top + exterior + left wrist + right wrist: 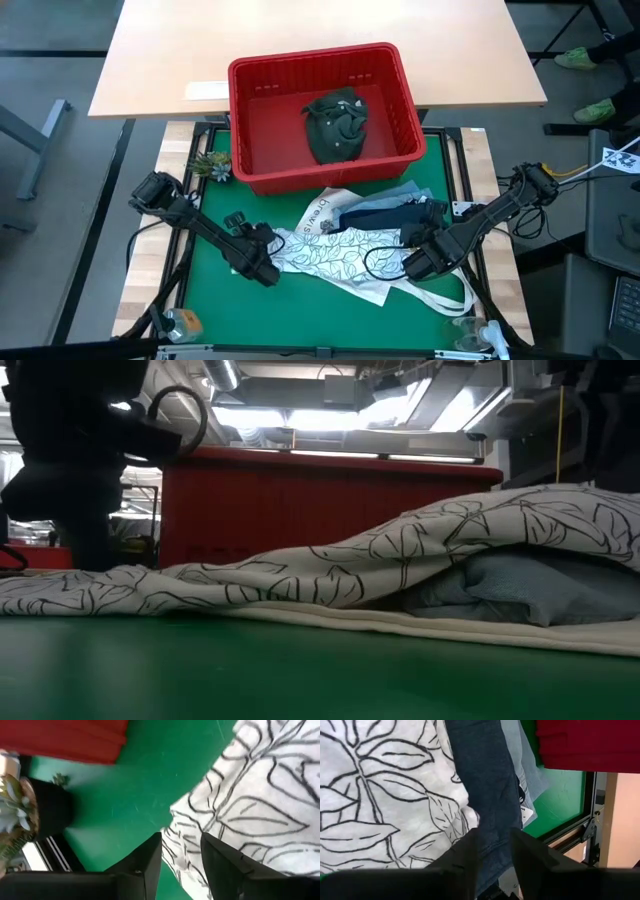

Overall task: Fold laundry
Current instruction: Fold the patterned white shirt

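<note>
You are at the start of a fold on the leaf-print cloth point(330, 255), which lies spread across the green mat point(200, 270) in front of the red basket point(320, 115). A dark blue garment point(385, 215) and a pale denim piece point(405, 192) lie bunched along its far edge, near the basket, and an olive garment point(335, 125) sits inside the basket.

Your left gripper point(181, 855) is low at the cloth's left edge. Its fingers stand a narrow way apart, with the hem showing in the gap between them, and they do not look clamped on it. Your right gripper point(495, 850) is held well above the opposite side, over the place where the dark blue garment meets the print. Its fingers are also slightly parted, with blue fabric between them, and no firm pinch shows.

Judging from this, neither hand holds the cloth now. The next move calls for a clean pinch on one layer only at each side. On the right, watch that you take the print and not the blue piece lying beside it.

Both arms reach inward from the table's outer corners, with their wrists angled down towards the mat.
</note>
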Tool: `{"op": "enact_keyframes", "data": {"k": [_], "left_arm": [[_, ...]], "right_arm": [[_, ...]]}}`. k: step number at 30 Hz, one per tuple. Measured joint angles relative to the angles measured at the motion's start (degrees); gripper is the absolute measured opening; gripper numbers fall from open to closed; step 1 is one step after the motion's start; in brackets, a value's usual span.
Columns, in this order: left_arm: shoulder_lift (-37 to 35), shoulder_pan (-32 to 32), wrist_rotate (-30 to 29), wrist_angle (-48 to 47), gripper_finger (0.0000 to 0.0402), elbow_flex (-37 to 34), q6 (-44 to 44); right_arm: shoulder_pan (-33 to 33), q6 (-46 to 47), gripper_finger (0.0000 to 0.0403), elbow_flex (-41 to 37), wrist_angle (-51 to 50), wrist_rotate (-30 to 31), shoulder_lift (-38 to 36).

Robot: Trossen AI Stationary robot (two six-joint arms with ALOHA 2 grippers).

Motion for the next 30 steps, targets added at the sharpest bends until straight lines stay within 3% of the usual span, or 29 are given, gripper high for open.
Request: {"op": "enact_keyframes", "data": {"k": [7,13,18,23,30], "left_arm": [[0.0,0.24,4.91,-1.43,0.0122,2.65,3.09],[0.0,0.18,8.21,-0.98,0.01,6.33,4.91],[0.0,-1.76,9.02,3.22,0.0085,7.3,4.84],[0.0,-4.61,8.8,12.66,0.0074,7.3,4.79],[1.28,-6.93,5.79,16.6,0.0069,6.53,4.24]], "right_arm": [[0.0,0.67,0.0118,0.0,0.04,-11.79,0.0],[1.51,7.68,0.0104,0.0,3.47,-21.92,0.0],[5.7,7.74,0.0099,0.0,14.01,-20.4,0.0],[9.34,7.7,0.0099,0.0,22.52,-11.84,0.04],[10.99,1.59,0.0098,0.02,24.02,-7.25,1.55]]}}
